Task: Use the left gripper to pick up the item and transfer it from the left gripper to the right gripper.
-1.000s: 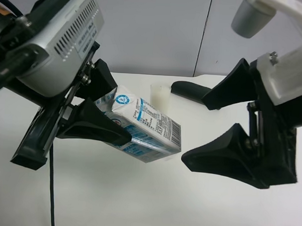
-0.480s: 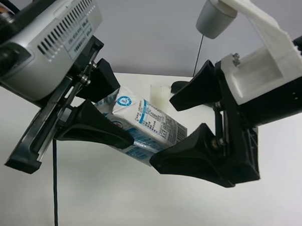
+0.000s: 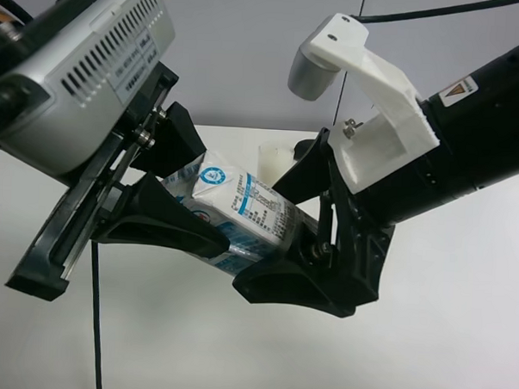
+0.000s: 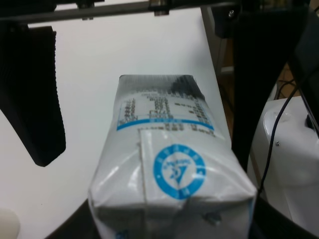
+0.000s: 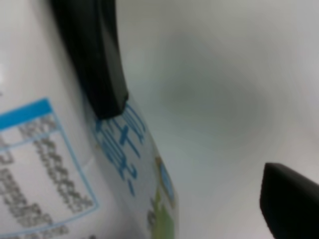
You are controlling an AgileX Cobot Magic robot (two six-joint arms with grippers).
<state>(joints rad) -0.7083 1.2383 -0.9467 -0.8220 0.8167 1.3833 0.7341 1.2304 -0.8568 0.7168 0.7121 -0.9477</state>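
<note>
Exterior high view: the left gripper [image 3: 203, 196] pinches the closed carton [image 3: 250, 203] near its gabled end, tilted above the table [image 3: 149, 345]. The right gripper [image 3: 259, 238] straddles the other end, spread: in the right wrist view one jaw lies against it and the other stands apart. Behind, a white cylinder [image 3: 272, 159] is half hidden, contents unseen.

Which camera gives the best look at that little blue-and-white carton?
The exterior high view: most of the carton shows, top and printed side. The left wrist view sees it end-on from the top; the right wrist view only a blurred patch.
</note>
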